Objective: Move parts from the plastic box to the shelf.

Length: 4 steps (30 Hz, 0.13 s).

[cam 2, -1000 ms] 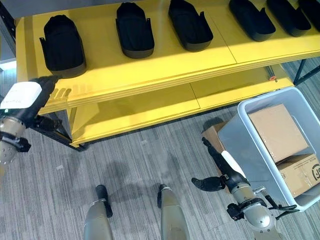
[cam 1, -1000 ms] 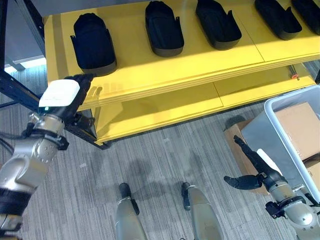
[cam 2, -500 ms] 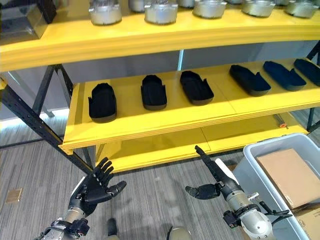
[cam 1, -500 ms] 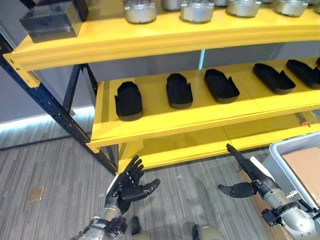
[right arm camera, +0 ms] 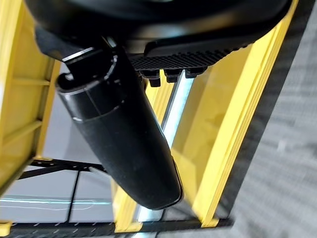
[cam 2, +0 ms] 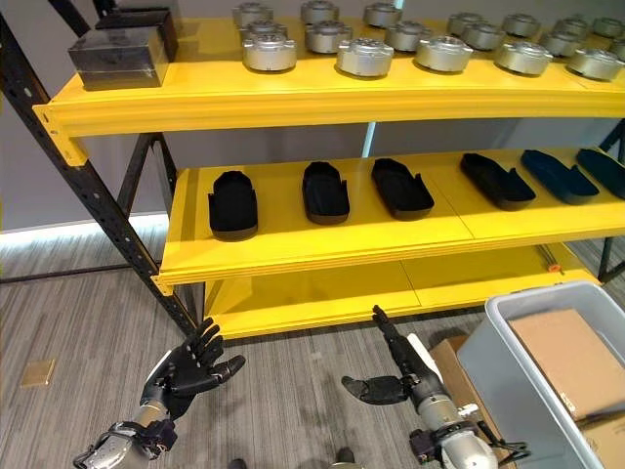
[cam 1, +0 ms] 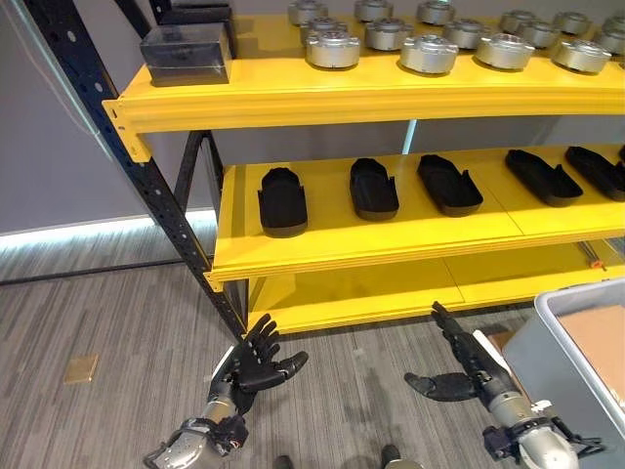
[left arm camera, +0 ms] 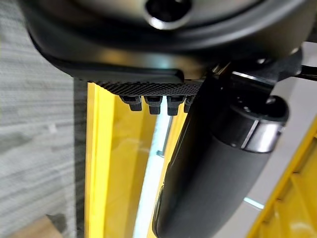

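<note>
Both hands hang empty and low over the floor: the left hand (cam 1: pixel 256 363) with fingers spread wide, the right hand (cam 1: pixel 459 362) with fingers straight and thumb out. Just beside the right hand stands the plastic box (cam 2: pixel 488 366) holding cardboard boxes (cam 2: pixel 566 360). Beyond both hands rises the yellow shelf (cam 1: pixel 322 256), where black parts (cam 1: pixel 283 200) sit spaced in a row, likely for easy reach.

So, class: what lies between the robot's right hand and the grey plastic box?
In the right eye view, between the right hand and the plastic box, a brown cardboard box stands on the floor.
</note>
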Motion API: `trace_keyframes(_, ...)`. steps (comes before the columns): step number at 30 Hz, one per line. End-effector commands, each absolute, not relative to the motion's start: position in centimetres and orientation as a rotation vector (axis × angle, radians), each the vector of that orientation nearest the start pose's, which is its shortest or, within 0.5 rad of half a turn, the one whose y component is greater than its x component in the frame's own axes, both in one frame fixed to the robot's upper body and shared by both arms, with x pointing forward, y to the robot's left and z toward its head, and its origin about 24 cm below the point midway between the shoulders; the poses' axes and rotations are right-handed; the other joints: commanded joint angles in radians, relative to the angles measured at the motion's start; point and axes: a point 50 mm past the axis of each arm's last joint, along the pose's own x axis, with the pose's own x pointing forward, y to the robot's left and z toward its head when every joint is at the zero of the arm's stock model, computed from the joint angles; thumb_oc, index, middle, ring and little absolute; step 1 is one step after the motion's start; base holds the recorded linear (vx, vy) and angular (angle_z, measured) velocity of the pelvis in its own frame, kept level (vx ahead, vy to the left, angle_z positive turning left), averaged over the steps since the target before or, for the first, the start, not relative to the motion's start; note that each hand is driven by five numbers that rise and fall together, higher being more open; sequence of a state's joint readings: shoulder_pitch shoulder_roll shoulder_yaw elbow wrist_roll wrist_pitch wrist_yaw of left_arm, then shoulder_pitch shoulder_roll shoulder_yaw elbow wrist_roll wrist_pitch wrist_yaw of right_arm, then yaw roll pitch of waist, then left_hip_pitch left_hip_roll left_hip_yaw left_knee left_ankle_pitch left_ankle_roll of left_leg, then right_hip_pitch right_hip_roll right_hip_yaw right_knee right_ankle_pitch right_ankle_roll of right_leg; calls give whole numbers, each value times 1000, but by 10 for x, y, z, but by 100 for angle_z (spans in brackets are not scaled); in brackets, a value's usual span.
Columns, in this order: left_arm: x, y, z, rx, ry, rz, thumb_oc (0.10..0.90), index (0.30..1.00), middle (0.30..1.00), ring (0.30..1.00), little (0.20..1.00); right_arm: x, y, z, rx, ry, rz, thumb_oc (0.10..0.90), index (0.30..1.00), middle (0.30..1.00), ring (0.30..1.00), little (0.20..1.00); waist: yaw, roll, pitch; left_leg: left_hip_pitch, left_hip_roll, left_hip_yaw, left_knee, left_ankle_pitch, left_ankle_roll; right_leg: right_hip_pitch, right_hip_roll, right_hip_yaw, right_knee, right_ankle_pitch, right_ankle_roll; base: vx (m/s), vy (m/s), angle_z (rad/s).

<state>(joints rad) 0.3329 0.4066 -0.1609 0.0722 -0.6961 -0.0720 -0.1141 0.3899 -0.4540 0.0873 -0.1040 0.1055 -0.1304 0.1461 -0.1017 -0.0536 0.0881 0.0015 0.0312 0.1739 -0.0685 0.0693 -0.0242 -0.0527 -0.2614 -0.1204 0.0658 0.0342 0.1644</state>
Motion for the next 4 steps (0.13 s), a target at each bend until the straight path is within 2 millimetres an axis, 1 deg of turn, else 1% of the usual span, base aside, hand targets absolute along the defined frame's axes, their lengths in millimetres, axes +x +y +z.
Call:
trace_keyframes(1, 190, 214, 24, -289, 48, -64, 900, 1000, 1000, 1000, 1000, 196, -219, 53, -295, -31, 221, 900, 1000, 1000, 1000, 1000, 21, -2, -1, -17, 114, -5, 62, -68, -26, 6, 5, 15, -19, 6, 31, 39, 58, -11)
trace_keyframes(4, 191, 216, 25, -279, 43, -39, 900, 1000, 1000, 1000, 1000, 196, -215, 51, -248, -23, 218, 900, 1000, 1000, 1000, 1000, 24, -15, -16, -5, 114, -6, 56, -71, -26, 23, 4, 12, -31, 4, 31, 57, 18, -2)
